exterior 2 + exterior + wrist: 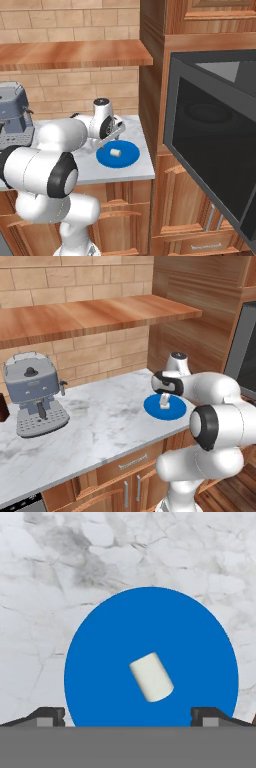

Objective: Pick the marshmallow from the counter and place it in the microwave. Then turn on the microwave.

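Hovering above the round blue plate (100,662), the white two-finger gripper (128,719) is looking straight down at the small white stubby cylinder of marshmallow (151,677), which is lying on its side near the middle of that plate on the white-grey veined marble desk (110,421). The fingers (47,716) are standing spread as wide as they go, holding nothing, with the marshmallow between their tips in the hand view and a little ahead of them.

Doing this step well probably means coming straight down with the marshmallow kept centred between the fingers, and turning the wrist so the pads are closing across its round sides rather than on its ends, since it is lying at a slant to the line of the fingers. It looks soft and light, so a gentle squeeze should be enough, stopping just short of the plate.

In both base views the arm is folding forward from its base, elbow bent high, forearm reaching over the desk's right end, hand pointing downward. The large grey microwave (210,150) with its dark glass door swung open is waiting to the right.
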